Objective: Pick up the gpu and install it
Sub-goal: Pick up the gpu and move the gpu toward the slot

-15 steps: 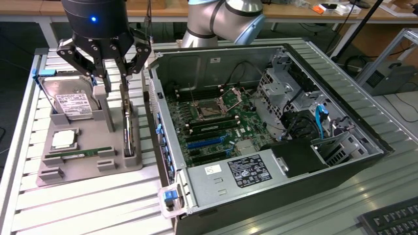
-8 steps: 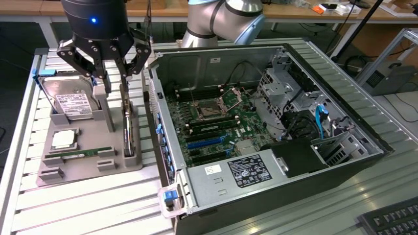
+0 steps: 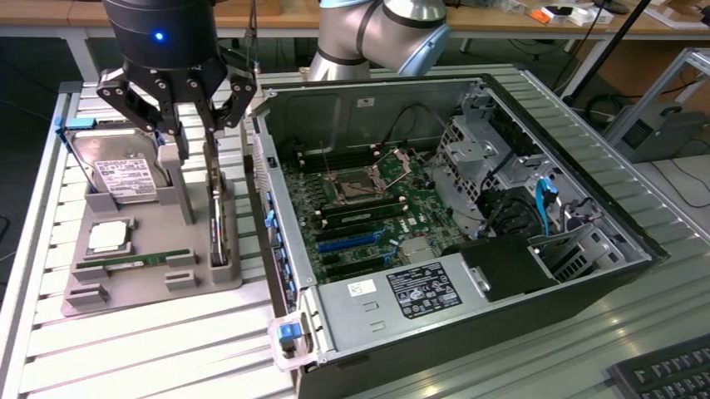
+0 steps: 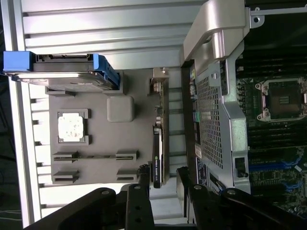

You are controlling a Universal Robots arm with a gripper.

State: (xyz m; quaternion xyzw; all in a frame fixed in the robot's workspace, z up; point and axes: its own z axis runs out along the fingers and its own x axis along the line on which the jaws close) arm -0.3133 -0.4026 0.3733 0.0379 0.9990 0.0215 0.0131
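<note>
Slatted aluminium makes up the desk (image 3: pixel 133 349), with wooden benches along the far side of the room. Over it hangs the hand (image 3: pixel 192 133), a black thing with a blue light on its body, its two fingers partly open and gripping nothing. From the wrist view the hand (image 4: pixel 163 176) has its dark fingertips (image 4: pixel 144 173) either side of one end of the gpu (image 4: pixel 157 148), with a gap showing on each side of the card – I can't see any contact.

That gpu (image 3: pixel 219 224) stands on edge, thin and dark, in a slot along the side of a grey tray (image 3: pixel 145 287) that faces the computer, right below the hand. On the same tray, towards the exterior view's left, a hard drive (image 3: pixel 122 176) with a white label leans upright at the far end, blue pieces at its corners. A square silver processor (image 3: pixel 108 237) lies flat nearer to me, and a narrow green RAM stick (image 3: pixel 139 262) lies nearest of the lot.

Just beside the tray, on the exterior view's right, sits an open computer case (image 3: pixel 332 332) – side panel off, the green motherboard (image 3: pixel 367 208) bare, a labelled power supply (image 3: pixel 427 291) at its near end. Behind the case rises the silver-and-blue arm (image 3: pixel 377 33). A keyboard (image 3: pixel 666 374) pokes in at the near right corner.
</note>
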